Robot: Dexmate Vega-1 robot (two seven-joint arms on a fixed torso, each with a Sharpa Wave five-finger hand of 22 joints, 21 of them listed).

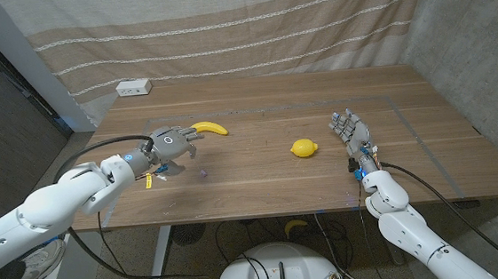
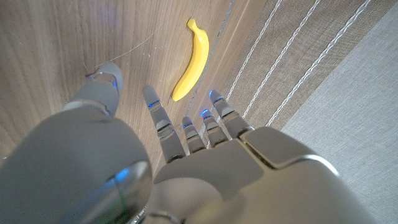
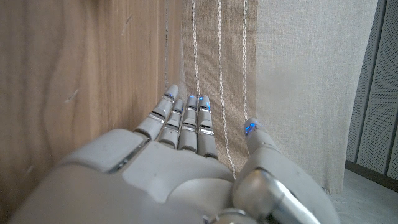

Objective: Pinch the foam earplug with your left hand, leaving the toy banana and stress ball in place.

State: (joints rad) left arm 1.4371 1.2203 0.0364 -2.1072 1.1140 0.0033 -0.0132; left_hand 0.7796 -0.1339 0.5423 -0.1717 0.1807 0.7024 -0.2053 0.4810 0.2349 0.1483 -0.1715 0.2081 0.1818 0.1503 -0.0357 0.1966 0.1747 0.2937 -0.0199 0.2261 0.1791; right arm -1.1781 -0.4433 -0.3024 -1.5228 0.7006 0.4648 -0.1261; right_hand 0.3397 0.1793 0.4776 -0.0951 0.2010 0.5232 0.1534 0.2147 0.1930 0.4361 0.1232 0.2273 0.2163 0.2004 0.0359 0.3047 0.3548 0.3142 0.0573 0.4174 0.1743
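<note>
Head view: the left hand [image 1: 168,148] hovers left of centre, fingers spread, holding nothing, beside the toy banana [image 1: 210,128]. The small purple foam earplug [image 1: 202,172] lies just below and right of it, apart from the hand. The yellow stress ball [image 1: 303,148] sits just right of centre, and the right hand [image 1: 350,131] stands open at centre right.

Left wrist view: spread fingers [image 2: 155,115] point towards the banana; a purple speck by the thumb tip may be the earplug.

Right wrist view: its fingers [image 3: 186,118] extend straight over bare wood towards the striped curtain [image 3: 286,81].

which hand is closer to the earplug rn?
Left. The left hand hovers just beside the small purple earplug, near the toy banana. The right hand is across the table, beyond the yellow stress ball.
</note>
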